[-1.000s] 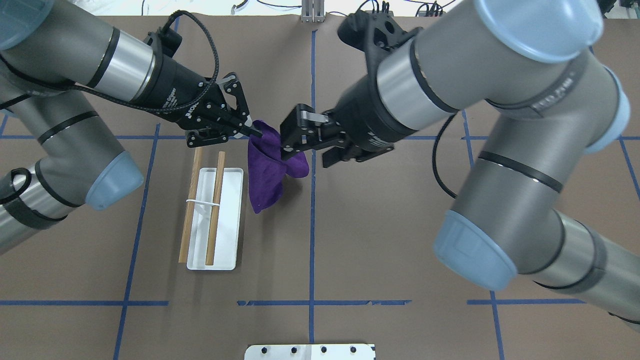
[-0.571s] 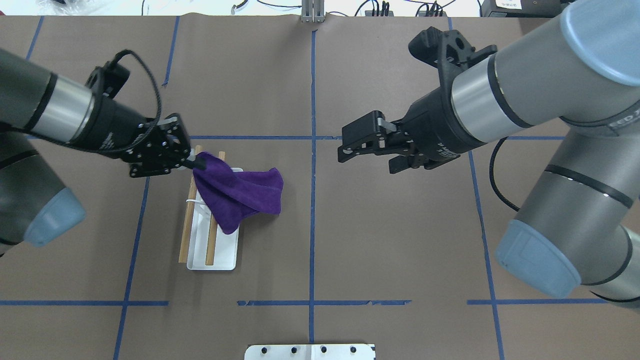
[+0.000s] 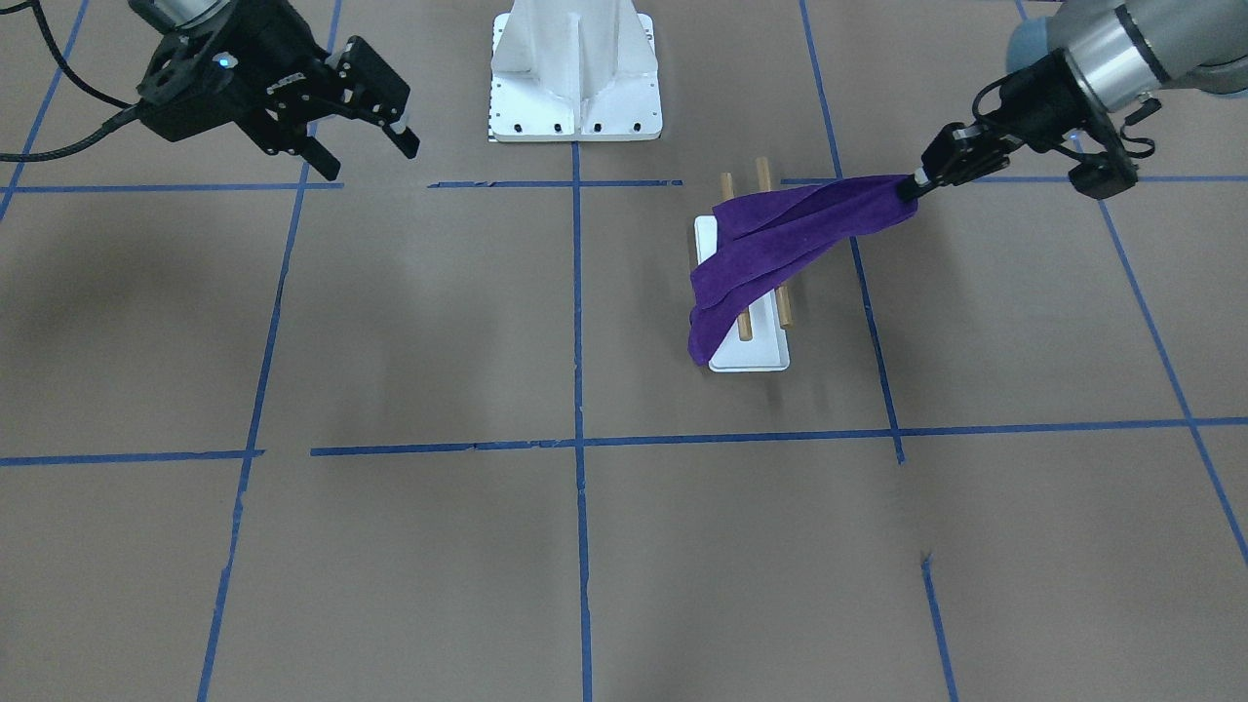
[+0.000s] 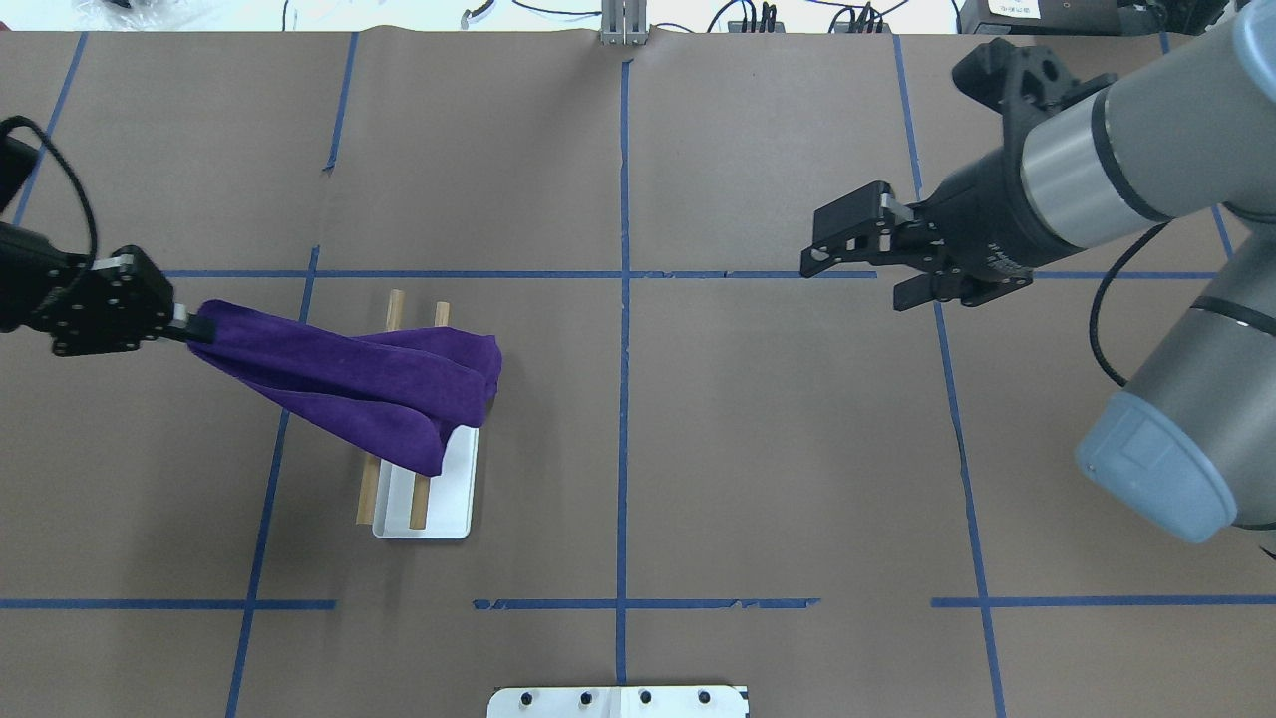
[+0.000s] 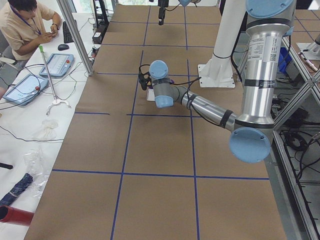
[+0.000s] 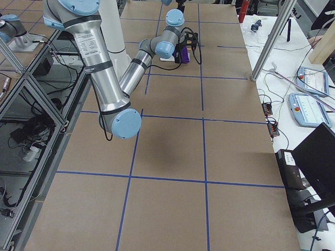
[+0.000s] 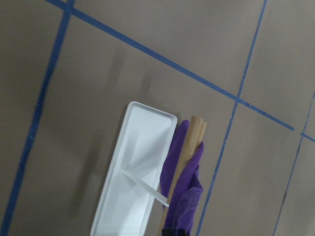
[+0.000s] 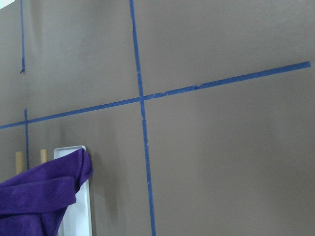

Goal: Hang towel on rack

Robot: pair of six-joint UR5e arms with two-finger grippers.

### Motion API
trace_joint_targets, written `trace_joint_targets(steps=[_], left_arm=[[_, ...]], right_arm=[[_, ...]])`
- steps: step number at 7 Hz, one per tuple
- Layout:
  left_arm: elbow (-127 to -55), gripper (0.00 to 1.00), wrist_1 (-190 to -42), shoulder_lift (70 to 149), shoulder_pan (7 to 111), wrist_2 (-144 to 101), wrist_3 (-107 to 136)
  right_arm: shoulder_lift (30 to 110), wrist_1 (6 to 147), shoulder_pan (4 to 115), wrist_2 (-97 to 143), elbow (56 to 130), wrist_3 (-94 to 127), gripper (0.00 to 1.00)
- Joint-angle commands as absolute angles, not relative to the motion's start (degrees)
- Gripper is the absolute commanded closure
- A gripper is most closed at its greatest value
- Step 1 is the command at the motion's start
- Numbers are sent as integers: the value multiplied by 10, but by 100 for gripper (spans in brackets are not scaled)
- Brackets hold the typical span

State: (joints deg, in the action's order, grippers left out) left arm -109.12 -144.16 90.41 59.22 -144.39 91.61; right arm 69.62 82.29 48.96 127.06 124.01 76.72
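Observation:
The purple towel [image 4: 359, 384] is stretched from my left gripper [image 4: 189, 327] across both wooden rods [image 4: 396, 304] of the rack [image 4: 454, 479]. Its free end droops over the rack's right side. My left gripper is shut on the towel's corner, left of the rack and above the table; it also shows in the front view [image 3: 912, 185] with the towel [image 3: 780, 244] draped over the rack [image 3: 751, 356]. My right gripper [image 4: 857, 279] is open and empty, far to the right of the rack; in the front view [image 3: 370, 156] its fingers are spread. The left wrist view shows the rack's base [image 7: 138, 167] and the towel [image 7: 184, 196].
The large white bolted pedestal [image 3: 575, 68] stands at the robot's side of the table, its edge at the bottom of the overhead view [image 4: 618, 701]. Blue tape lines grid the brown table. An operator [image 5: 25, 25] sits beyond the far edge.
My right gripper let go of the towel and drew back to the right. My left gripper pulled the towel leftward over the rack's rods, stretching it out.

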Motion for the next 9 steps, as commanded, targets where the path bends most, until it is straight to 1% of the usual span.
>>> trace_joint_targets(steps=[1, 2, 4, 5, 6, 7, 9], left_arm=[[-1069, 5, -1447, 897, 601, -1443, 897], [-1061, 0, -1447, 899, 603, -1443, 897], [-1042, 0, -1448, 894, 607, -1442, 896], [-1042, 0, -1448, 892, 617, -1434, 887], [-1041, 0, -1448, 871, 637, -1434, 815], [-1022, 0, -1447, 853, 668, -1433, 702], [-1001, 0, -1443, 825, 696, -1350, 554]], right_arm=[[721, 824, 516, 1266, 1227, 767, 0], [740, 824, 532, 1265, 1224, 749, 0], [775, 824, 563, 1262, 1197, 674, 0], [808, 824, 583, 1264, 1194, 625, 0], [857, 829, 622, 1273, 1193, 533, 0], [907, 831, 666, 1275, 1184, 416, 0], [932, 832, 744, 1286, 1112, 222, 0]])
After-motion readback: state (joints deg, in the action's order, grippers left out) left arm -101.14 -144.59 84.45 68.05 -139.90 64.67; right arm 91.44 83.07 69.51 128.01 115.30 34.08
